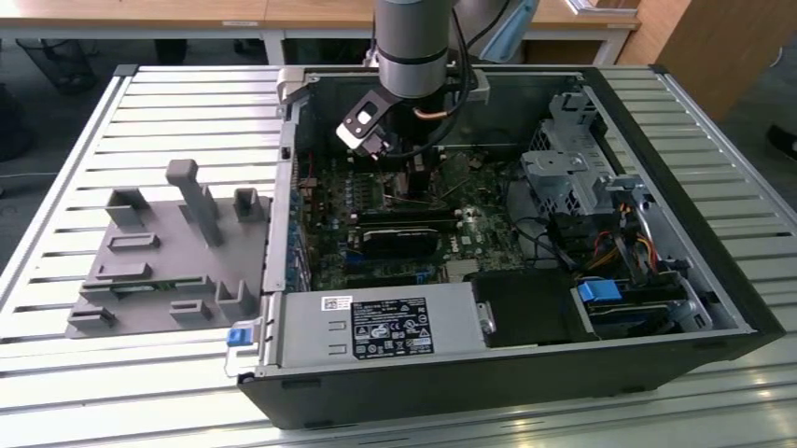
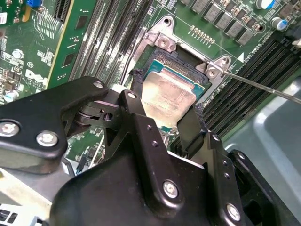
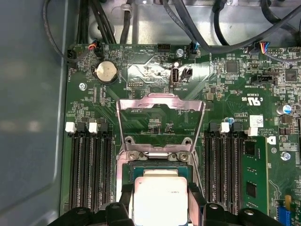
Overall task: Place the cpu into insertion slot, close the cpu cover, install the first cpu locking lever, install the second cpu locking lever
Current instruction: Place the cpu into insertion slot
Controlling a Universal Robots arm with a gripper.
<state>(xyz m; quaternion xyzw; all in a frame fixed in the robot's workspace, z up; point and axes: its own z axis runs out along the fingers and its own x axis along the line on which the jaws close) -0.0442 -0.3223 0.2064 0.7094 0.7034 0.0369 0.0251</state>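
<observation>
Exterior view first: the arm (image 1: 412, 47) drops straight down into the open PC case (image 1: 697, 280), with the gripper (image 1: 401, 168) low over the green board (image 1: 373, 201). Well clear of the tool, at the case's near edge, the grey power-supply box (image 1: 312, 331) wears a big black-and-white label (image 1: 390, 329) and a small white sticker (image 1: 336, 301). The print on both is too fine to make out. Farther off, outside the case wall, a grey plastic fixture (image 1: 174, 252) sits on the slatted table (image 1: 75, 187).

Second wrist view: the gripper (image 2: 167, 101) is closed in to about the chip's width, with a black finger (image 2: 137, 87) against each of two opposite edges of the cpu (image 2: 171, 94). So it has hold of the cpu, right at the insertion slot (image 2: 155, 60). I can't tell if it's fully seated. A thin locking lever (image 2: 263, 87) pokes out sideways past the far finger. There's white lettering on the board off to the other side.

First wrist view: the cpu (image 3: 160, 195) sits between the fingers (image 3: 126, 197), over the insertion slot (image 3: 157, 167). The cpu cover (image 3: 160, 100) is flipped up just ahead of the fingertips, with board showing through its window. Beyond that are a coin battery (image 3: 106, 71), a white sticker (image 3: 256, 120) and lots of tiny silkscreen print. Black memory slots (image 3: 89, 174) flank the gripper.
</observation>
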